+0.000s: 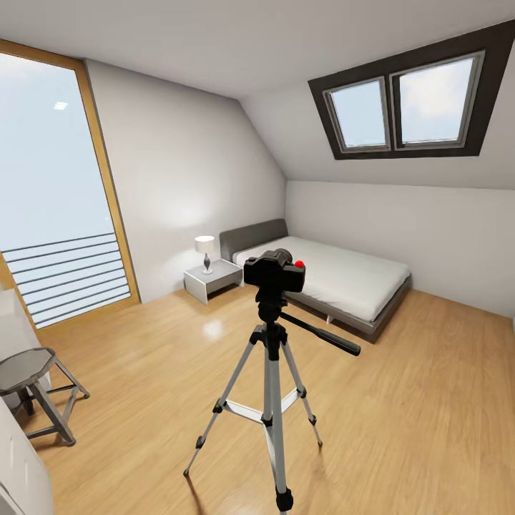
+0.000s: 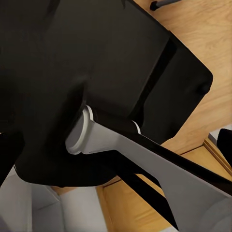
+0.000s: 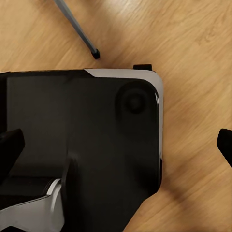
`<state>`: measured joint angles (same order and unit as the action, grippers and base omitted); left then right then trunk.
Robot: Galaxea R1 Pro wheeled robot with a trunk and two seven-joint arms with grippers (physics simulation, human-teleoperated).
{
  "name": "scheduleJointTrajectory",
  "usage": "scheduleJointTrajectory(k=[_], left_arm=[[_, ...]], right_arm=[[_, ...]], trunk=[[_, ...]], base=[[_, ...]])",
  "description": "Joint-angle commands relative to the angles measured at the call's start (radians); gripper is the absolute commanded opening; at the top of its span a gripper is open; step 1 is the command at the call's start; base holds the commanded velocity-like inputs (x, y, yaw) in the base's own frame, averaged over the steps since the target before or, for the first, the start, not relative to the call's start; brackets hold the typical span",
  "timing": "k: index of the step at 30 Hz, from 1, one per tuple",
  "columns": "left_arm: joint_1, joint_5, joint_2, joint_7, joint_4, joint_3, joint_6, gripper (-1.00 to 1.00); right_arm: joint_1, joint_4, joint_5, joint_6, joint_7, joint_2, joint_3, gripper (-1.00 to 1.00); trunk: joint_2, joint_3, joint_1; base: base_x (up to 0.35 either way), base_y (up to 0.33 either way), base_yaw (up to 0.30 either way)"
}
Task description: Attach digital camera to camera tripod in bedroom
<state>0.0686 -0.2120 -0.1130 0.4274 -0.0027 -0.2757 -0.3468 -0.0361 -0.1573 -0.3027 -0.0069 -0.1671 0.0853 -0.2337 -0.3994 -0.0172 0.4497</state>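
Note:
The digital camera (image 1: 274, 272), small, black and boxy with a red button on top, sits on the pan head of the camera tripod (image 1: 270, 386). The tripod stands on the bedroom's wood floor (image 1: 400, 400) in the middle of the head view, silver legs spread and its long black handle pointing right. One tripod leg (image 3: 77, 28) with its black foot crosses the right wrist view. My right gripper (image 3: 116, 145) hangs open over my own black base, nothing between its fingertips (image 3: 9, 146). My left gripper (image 2: 116, 147) is open as well, above the base and arm.
A low grey bed (image 1: 336, 279) lies behind the tripod, with a white nightstand and lamp (image 1: 207, 268) to its left. A tall window (image 1: 50, 193) is on the left wall and a skylight (image 1: 408, 104) in the sloped ceiling. A grey stool (image 1: 32, 386) stands at the near left.

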Motion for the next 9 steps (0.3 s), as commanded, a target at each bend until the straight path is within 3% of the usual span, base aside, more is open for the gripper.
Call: scheduleJointTrajectory(k=[1, 9], left_arm=[[0.000, -0.010, 0.000, 0.001, 0.000, 0.000, -0.009, 1.00], [0.000, -0.010, -0.001, 0.001, 0.000, 0.000, -0.009, 1.00]], right_arm=[[0.000, 0.000, -0.010, -0.001, -0.002, 0.001, -0.008, 1.00], [0.000, 0.000, -0.012, -0.001, -0.002, 0.001, -0.009, 1.00]], trunk=[[-0.001, 0.000, 0.000], [-0.001, 0.000, 0.000]], base=[[0.000, 0.000, 0.000], [0.000, 0.000, 0.000]])
